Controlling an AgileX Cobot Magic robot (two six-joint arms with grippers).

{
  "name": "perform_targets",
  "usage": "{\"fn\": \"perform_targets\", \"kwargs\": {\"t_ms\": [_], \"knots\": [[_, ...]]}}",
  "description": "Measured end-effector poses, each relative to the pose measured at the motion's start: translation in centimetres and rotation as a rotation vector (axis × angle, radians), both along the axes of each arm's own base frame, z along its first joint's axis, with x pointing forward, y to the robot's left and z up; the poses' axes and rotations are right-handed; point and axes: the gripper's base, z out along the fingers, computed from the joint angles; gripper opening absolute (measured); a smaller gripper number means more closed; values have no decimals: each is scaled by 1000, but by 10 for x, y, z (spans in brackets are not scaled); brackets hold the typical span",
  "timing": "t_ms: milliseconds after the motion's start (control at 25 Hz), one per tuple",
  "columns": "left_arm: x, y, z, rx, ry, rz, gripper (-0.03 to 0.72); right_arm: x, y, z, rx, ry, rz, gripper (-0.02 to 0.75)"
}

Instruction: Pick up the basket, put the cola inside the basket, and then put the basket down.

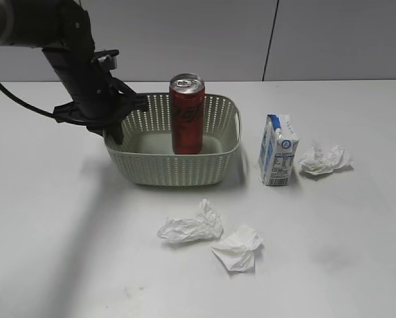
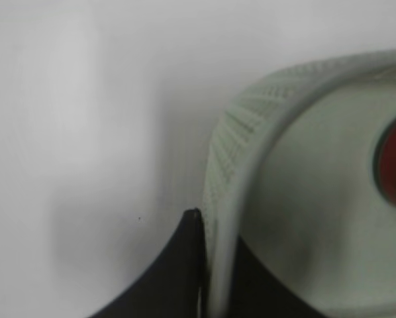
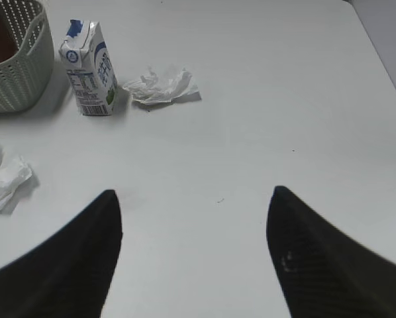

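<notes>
On the white table (image 1: 65,252), the left pincer (image 1: 118,122) clamps the basket (image 1: 175,165) wall; the right pincer (image 3: 193,199) gapes empty.

Your left arm descends from the upper left of the exterior view, its wrist angled downward and to the right. The left gripper (image 1: 115,122) straddles the left rim of the basket (image 1: 178,169), one finger (image 2: 178,265) outside the wall and one inside, closed upon it. Your right gripper (image 3: 193,199) hangs above the tabletop (image 3: 251,132), fingers spread wide apart, holding nothing.
</notes>
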Motion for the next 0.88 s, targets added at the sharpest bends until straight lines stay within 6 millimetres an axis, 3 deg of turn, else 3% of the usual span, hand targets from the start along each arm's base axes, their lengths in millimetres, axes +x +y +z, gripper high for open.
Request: {"fn": "perform_targets", "kwargs": {"t_ms": [120, 200, 480, 520, 720, 880], "knots": [[0, -1, 0, -9, -3, 5, 22, 0, 0, -1, -1, 3, 0, 533], [0, -2, 1, -23, 2, 12, 80, 1, 0, -2, -1, 8, 0, 532], [0, -4, 5, -41, 16, 17, 544, 1, 0, -3, -1, 8, 0, 532], [-2, -3, 4, -38, 31, 14, 577, 1, 0, -3, -1, 7, 0, 532], [-14, 5, 6, -32, 176, -44, 627, 1, 0, -3, -1, 7, 0, 532], [-18, 26, 20, -39, 248, -81, 625, 1, 0, -3, -1, 7, 0, 532]]}}
